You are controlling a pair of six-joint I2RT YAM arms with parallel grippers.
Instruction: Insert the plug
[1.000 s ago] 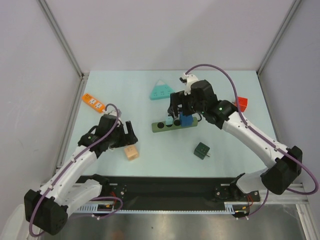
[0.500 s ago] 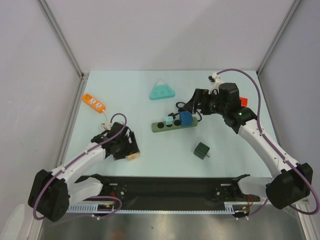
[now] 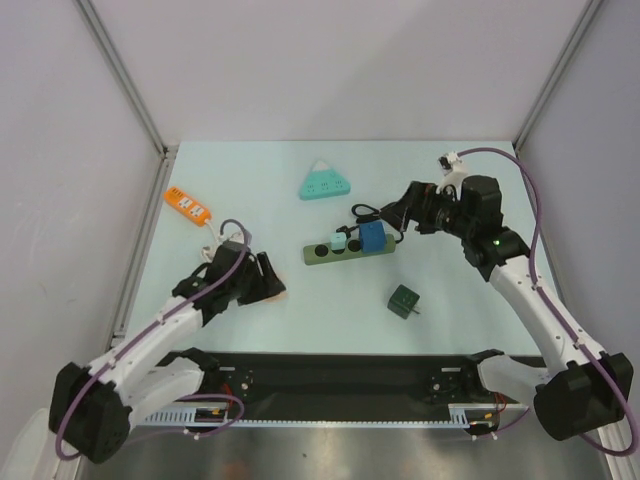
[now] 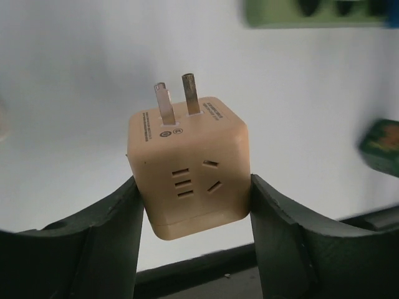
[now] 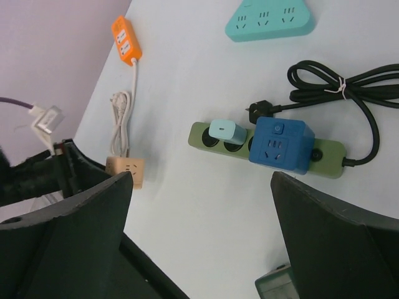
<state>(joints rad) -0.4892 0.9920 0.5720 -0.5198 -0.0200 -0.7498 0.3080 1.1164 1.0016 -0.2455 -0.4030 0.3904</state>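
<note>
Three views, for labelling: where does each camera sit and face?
Top external: above and behind, facing down on the table; both arms show.
Left wrist: faces past the left gripper clamping a beige cube adapter.
Right wrist: faces down through the open right gripper at the green power strip.
Top and right wrist share that strip.

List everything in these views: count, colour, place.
beige cube adapter with two metal prongs: one, beige, near left, clamped in the left gripper.
long green power strip: one, dark green, mid-table.
black cord: one, black, coiled behind the strip.
small plastic plug: one, light teal, seated in the strip.
blue cube adapter: one, blue, seated in the strip, right of the teal plug.
triangular socket block: one, teal, far centre.
orange power strip: one, orange, far left, white cable attached.
dark green cube adapter: one, near right.
left gripper: shut on the beige cube.
right gripper: open, empty.
</note>
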